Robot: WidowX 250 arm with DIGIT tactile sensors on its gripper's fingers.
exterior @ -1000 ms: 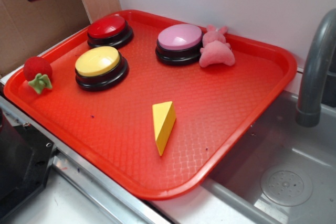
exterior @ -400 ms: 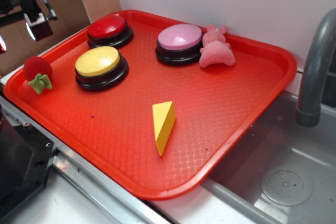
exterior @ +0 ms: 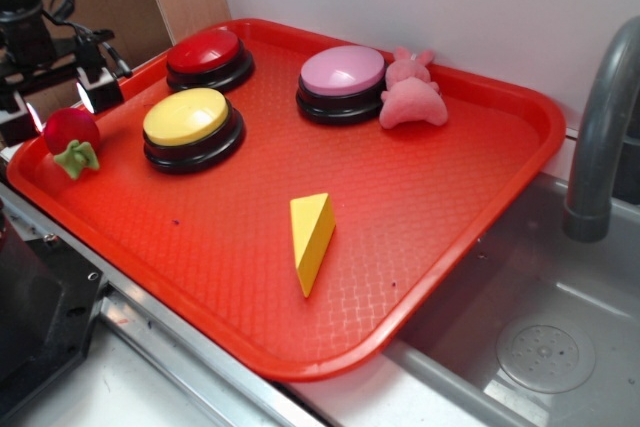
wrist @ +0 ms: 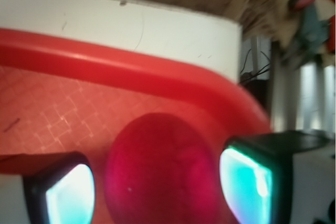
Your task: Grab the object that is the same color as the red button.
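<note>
Viewed from the exterior camera, the red plush ball [exterior: 69, 129] lies at the far left of the red tray [exterior: 440, 247], close to the rim, its green felt leaf [exterior: 78, 158] splayed toward the camera. The gripper [exterior: 60, 110] hangs over it at the upper left of the frame, jaws spread and one finger showing on each side of the ball; nothing is held. The red button [exterior: 207, 55], the colour reference, sits at the tray's upper edge, well apart from the ball, with the yellow button [exterior: 190, 124] between them and nearer the ball. The pink button [exterior: 342, 79], pink plush animal [exterior: 410, 92] and yellow cheese wedge [exterior: 311, 237] lie further right, clear of the approach. A grey faucet [exterior: 600, 137] and sink [exterior: 540, 347] occupy the right side.

From the wrist camera, the ball [wrist: 157, 169] fills the lower centre, flanked by the two fingertips [wrist: 68, 195], which are apart from its sides. The tray's raised rim [wrist: 131, 72] runs just behind it, then a white ledge [wrist: 121, 27].

Judged by its fuzzy surface, the ball is light, soft and compressible, not fragile or slippery; a grip across its round body, not the leaf, looks best. The textured tray floor gives little hold, and the nearby rim limits room at the far side.
</note>
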